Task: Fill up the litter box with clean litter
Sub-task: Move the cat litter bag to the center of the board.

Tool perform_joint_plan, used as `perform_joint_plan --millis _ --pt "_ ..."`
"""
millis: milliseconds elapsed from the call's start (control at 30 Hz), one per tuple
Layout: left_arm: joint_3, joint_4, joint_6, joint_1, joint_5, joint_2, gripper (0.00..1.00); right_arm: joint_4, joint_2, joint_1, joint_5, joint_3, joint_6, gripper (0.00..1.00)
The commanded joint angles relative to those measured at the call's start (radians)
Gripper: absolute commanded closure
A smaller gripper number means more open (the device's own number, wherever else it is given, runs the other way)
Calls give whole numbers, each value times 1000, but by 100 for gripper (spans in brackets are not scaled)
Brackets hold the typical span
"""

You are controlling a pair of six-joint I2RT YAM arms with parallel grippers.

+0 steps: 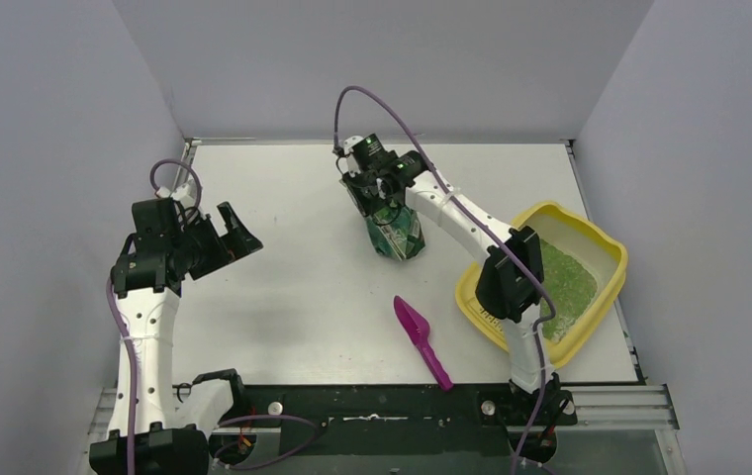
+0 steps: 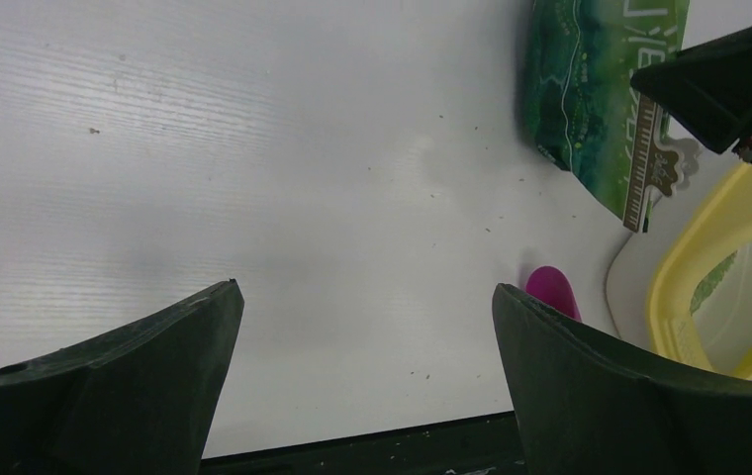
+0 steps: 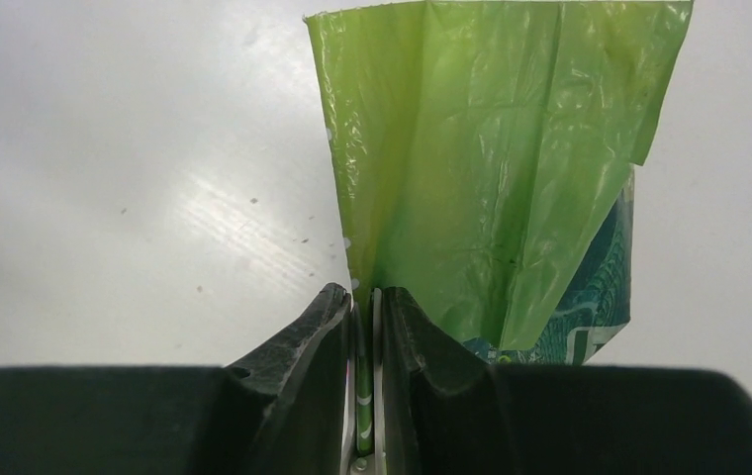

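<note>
The pale yellow litter box (image 1: pixel 605 238) sits at the right of the table, with light-green clean litter (image 1: pixel 562 284) spread inside it. Its yellow rim (image 2: pixel 694 267) shows at the right edge of the left wrist view. My right gripper (image 1: pixel 380 194) is at the middle back, shut on the top edge of the dark-green litter bag (image 1: pixel 397 234). In the right wrist view the bag's light-green edge (image 3: pixel 491 178) is pinched between the jaws of my right gripper (image 3: pixel 365 302). My left gripper (image 1: pixel 235 232) hovers open at the left, holding nothing, and the left gripper (image 2: pixel 364 287) has bare table under it.
A magenta scoop (image 1: pixel 422 338) lies on the table between the bag and the near edge; its tip (image 2: pixel 553 289) shows in the left wrist view. Grey walls enclose the table on three sides. A black rail (image 1: pixel 382 408) runs along the near edge.
</note>
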Motion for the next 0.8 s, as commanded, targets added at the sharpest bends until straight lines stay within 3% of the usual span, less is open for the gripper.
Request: perform_joint_plan --millis 0,433,767 --pt "33 8 9 7 -69 -37 3 53 -154 80 -131 -13 -31 100" --pt "36 60 55 9 -92 -108 3 113 -304 153 -452 -116 -116 100" --pt "-23 194 163 8 137 -174 3 49 -306 155 -529 -142 -235 100"
